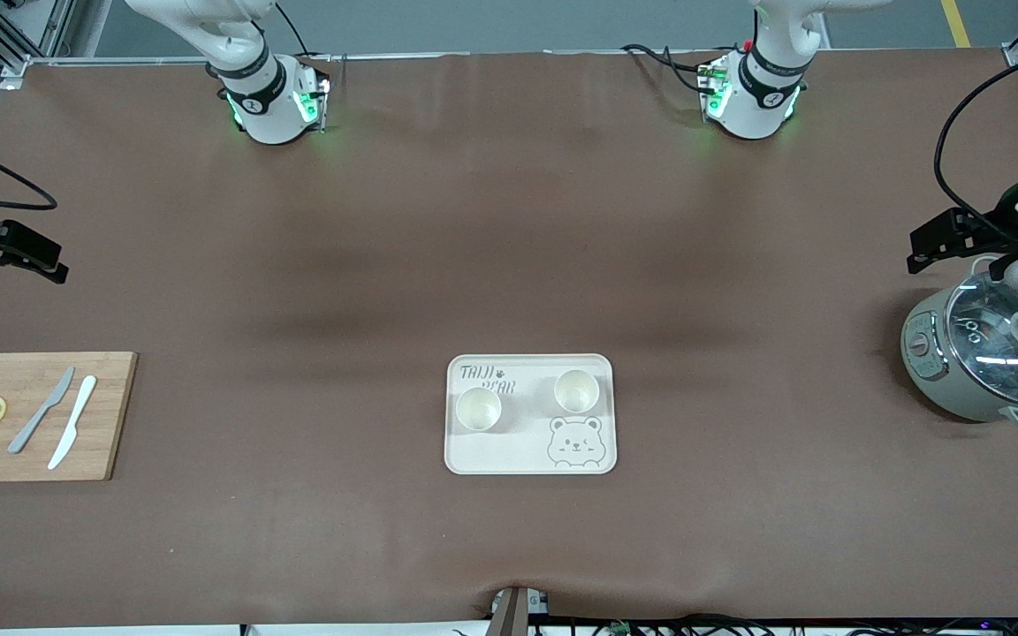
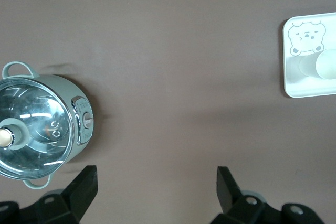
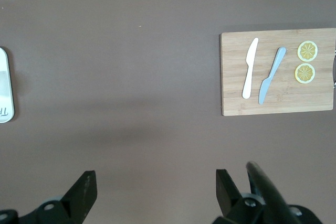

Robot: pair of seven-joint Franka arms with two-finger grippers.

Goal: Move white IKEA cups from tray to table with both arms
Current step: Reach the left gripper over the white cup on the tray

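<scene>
Two white IKEA cups (image 1: 479, 409) (image 1: 576, 390) stand upright on the cream bear tray (image 1: 509, 452) at the middle of the table. One cup (image 2: 326, 65) and part of the tray (image 2: 294, 85) show in the left wrist view. My left gripper (image 1: 920, 254) (image 2: 156, 182) is open and empty, up over bare table beside the pot at the left arm's end. My right gripper (image 1: 49, 265) (image 3: 156, 187) is open and empty, up over bare table at the right arm's end. Both are well away from the cups.
A grey-green cooking pot with a glass lid (image 1: 991, 358) (image 2: 42, 124) stands at the left arm's end. A wooden cutting board (image 1: 32, 415) (image 3: 278, 72) with two knives and two lemon slices lies at the right arm's end. The tray's edge (image 3: 4, 85) shows in the right wrist view.
</scene>
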